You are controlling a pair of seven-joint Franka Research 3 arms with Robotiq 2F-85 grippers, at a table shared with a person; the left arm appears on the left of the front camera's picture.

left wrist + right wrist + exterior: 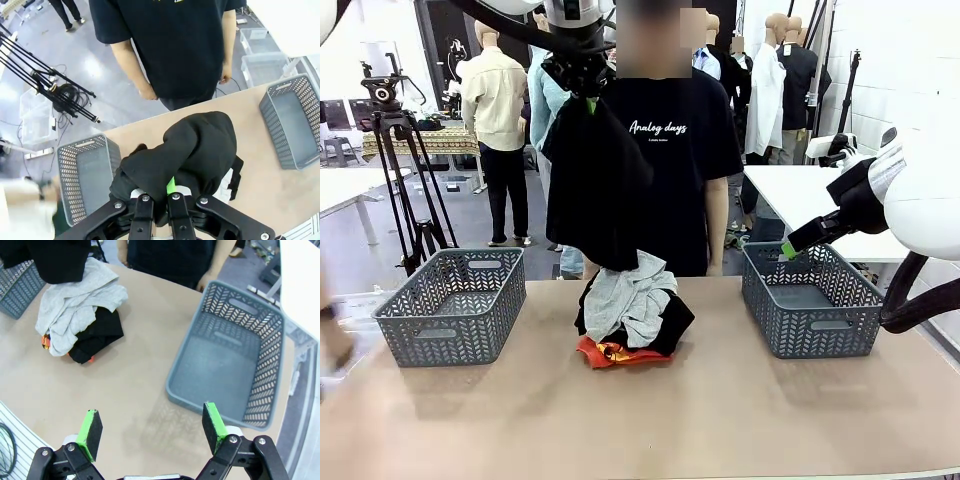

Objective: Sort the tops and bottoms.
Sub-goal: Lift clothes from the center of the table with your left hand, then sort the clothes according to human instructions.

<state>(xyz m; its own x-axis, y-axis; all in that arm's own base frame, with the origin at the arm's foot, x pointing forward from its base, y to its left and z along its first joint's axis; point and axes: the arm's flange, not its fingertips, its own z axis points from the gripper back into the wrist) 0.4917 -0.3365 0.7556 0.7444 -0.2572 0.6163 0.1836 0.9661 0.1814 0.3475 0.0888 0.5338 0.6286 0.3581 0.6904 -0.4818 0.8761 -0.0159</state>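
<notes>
High above the table's middle, my left gripper (586,92) is shut on a plain black garment (595,190), one of the bottoms, which hangs down to the pile. In the left wrist view the same black cloth (190,150) bunches over my left gripper (158,199). The pile holds a light grey top (628,298), another black garment (672,326) and an orange-red top (608,352) underneath. My right gripper (788,248) hovers open by the right basket's near left corner. In the right wrist view my right gripper (152,424) holds nothing, with the grey top (75,305) far off.
A grey basket (450,305) stands at the table's left and another (810,300) at the right, both without contents. A person in a black T-shirt (670,150) stands at the far edge behind the pile. Bare tabletop (650,420) lies in front.
</notes>
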